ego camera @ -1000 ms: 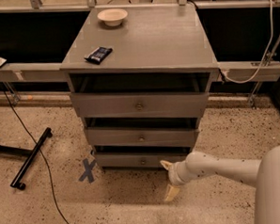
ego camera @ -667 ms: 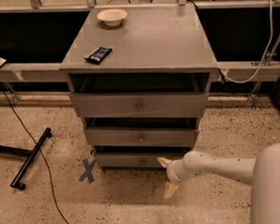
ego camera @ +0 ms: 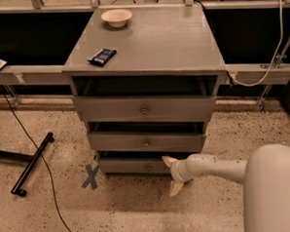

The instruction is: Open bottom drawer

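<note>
- The gripper (ego camera: 171, 174) is low at the front of the cabinet (ego camera: 205, 51), below its front-right corner, at the end of a pale arm (ego camera: 216, 167) that reaches in from the right.
- Its two fingers (ego camera: 168, 160) are spread wide and grasp nothing. The upper one points toward the right part of the bottom drawer (ego camera: 130, 165); the lower one points down toward the floor (ego camera: 140, 211). Whether the upper tip touches the drawer front cannot be told.
- The bottom drawer is the lowest of three, under the middle drawer (ego camera: 117, 141) and the top drawer (ego camera: 110, 110). Its small knob (ego camera: 148, 167) lies just left of the gripper, and a dark gap shows above its front.
- On the cabinet top, a pale bowl (ego camera: 116, 17) stands near the back-left corner, and a dark packet (ego camera: 102, 55) lies near the left edge, toward the front-left corner.
- The floor is speckled, with a blue X of tape (ego camera: 91, 176) below the front-left corner.
- A black stand leg (ego camera: 33, 163) and a thin cable (ego camera: 19, 124) lie out to the left.
- A white cable (ego camera: 273, 52) hangs behind on the right.
</note>
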Robot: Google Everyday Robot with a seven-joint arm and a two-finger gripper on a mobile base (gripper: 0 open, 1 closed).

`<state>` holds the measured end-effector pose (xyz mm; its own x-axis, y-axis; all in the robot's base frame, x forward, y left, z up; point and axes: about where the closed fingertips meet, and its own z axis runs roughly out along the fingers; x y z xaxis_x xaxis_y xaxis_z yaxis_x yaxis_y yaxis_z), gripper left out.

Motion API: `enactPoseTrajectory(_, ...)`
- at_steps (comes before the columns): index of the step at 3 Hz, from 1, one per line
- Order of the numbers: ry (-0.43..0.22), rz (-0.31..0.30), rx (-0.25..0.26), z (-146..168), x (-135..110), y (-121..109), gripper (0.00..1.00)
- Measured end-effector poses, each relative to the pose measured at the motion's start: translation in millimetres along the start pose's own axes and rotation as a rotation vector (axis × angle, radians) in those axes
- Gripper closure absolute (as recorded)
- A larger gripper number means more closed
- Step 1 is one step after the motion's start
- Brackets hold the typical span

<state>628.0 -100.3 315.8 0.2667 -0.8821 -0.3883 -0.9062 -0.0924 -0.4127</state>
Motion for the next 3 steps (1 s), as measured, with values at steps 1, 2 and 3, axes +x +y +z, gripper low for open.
enactPoseTrajectory(1, 0.031, 0.019, 0.009, 18.8, 27.4, -17.3, 0.00)
enactPoseTrajectory(2, 0.070, 0.070, 0.046, 41.3, 64.0, -37.9, 0.00)
enactPoseTrajectory(3, 0.094, 0.101, 0.055, 59.5, 89.5, -49.1, 0.00)
